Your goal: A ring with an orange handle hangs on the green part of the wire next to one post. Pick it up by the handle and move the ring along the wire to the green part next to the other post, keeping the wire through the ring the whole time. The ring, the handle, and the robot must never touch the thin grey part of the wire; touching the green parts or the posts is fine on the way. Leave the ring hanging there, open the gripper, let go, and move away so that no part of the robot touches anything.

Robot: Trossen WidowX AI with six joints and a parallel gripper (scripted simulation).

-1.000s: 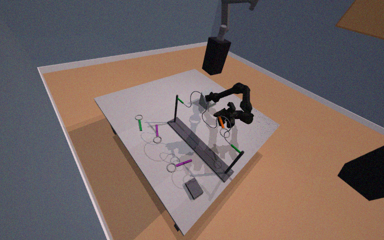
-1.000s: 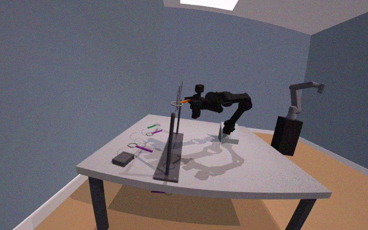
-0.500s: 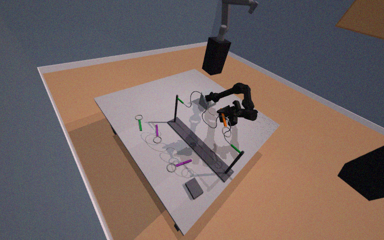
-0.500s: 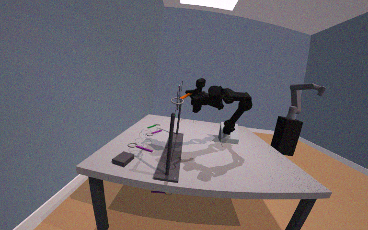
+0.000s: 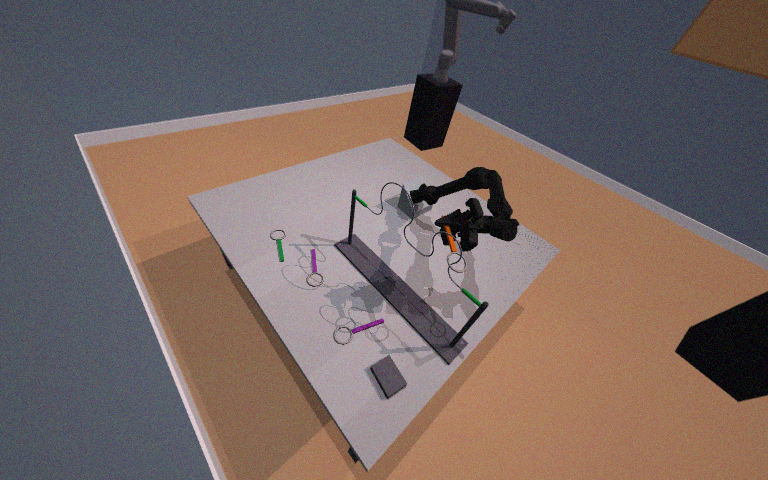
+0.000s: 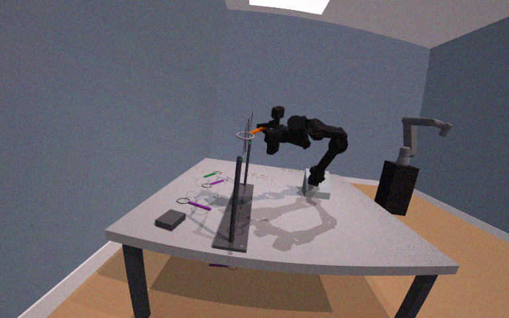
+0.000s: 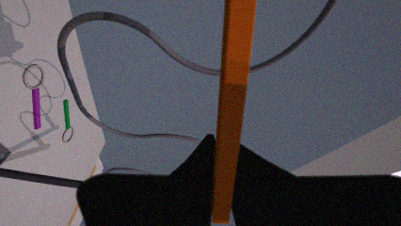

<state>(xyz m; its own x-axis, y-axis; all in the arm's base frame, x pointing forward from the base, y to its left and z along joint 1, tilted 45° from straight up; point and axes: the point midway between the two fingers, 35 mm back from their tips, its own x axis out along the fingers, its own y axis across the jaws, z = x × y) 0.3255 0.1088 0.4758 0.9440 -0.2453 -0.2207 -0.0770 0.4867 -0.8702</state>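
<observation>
My gripper (image 5: 446,228) (image 6: 264,126) (image 7: 216,140) is shut on the orange handle (image 5: 450,239) (image 6: 256,130) (image 7: 236,56). The ring (image 5: 456,272) (image 6: 245,138) is at the handle's far end, high above the table, and lies out of the wrist view. The wire appears to pass through it on a grey stretch, above the green part (image 5: 471,297) by the near post (image 5: 468,325) (image 6: 234,197). Contact between ring and wire cannot be told. The curvy grey wire (image 5: 391,183) (image 7: 104,16) runs on to the other green part (image 5: 361,201) by the far post (image 5: 351,220) (image 6: 246,169).
Both posts stand on a dark base strip (image 5: 400,291). Two purple-handled rings and one green-handled ring (image 5: 280,250) (image 6: 210,174) (image 7: 67,114) lie on the table beyond it, with a dark box (image 5: 388,375) (image 6: 169,219). A grey arm stands on a black pedestal (image 5: 431,113) (image 6: 396,188) off the table.
</observation>
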